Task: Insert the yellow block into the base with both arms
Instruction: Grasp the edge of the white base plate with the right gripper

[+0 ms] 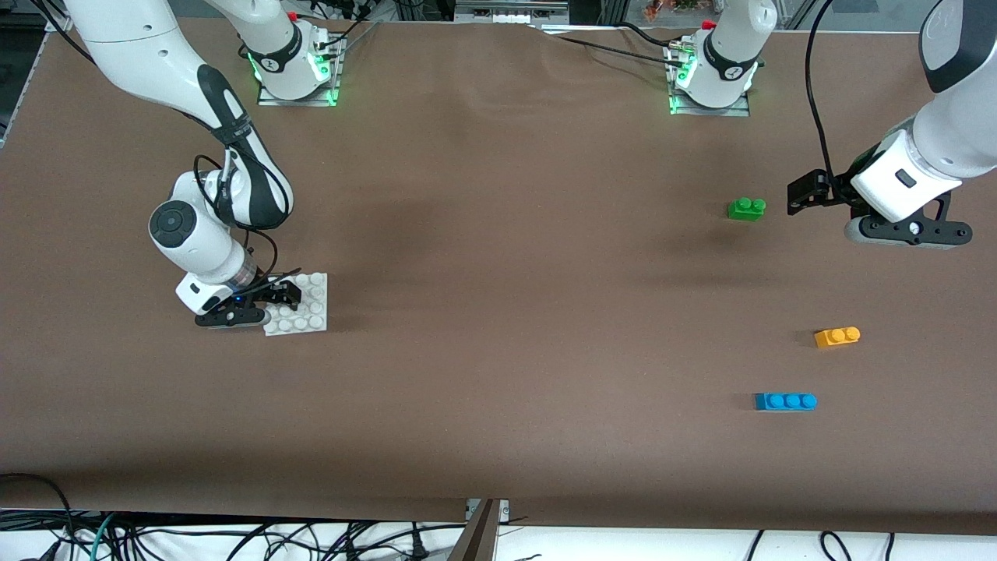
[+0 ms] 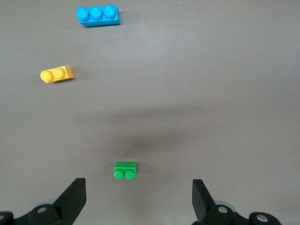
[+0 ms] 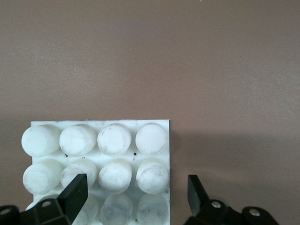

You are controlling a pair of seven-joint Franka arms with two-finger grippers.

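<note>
The yellow block (image 1: 837, 336) lies on the table toward the left arm's end, studs up; it also shows in the left wrist view (image 2: 56, 74). The white studded base (image 1: 310, 305) lies toward the right arm's end. My right gripper (image 1: 282, 296) is open and low at the base (image 3: 159, 125), one finger over its studs and the other just off its edge. My left gripper (image 1: 806, 192) is open and empty, up over the table beside the green brick (image 1: 746, 208). In the left wrist view the green brick (image 2: 125, 169) lies just ahead of the open left gripper (image 2: 138, 199).
A blue three-stud brick (image 1: 785, 401) lies nearer to the front camera than the yellow block, and shows in the left wrist view (image 2: 98, 15). The brown table stretches wide between the base and the bricks. Cables hang along the table's front edge.
</note>
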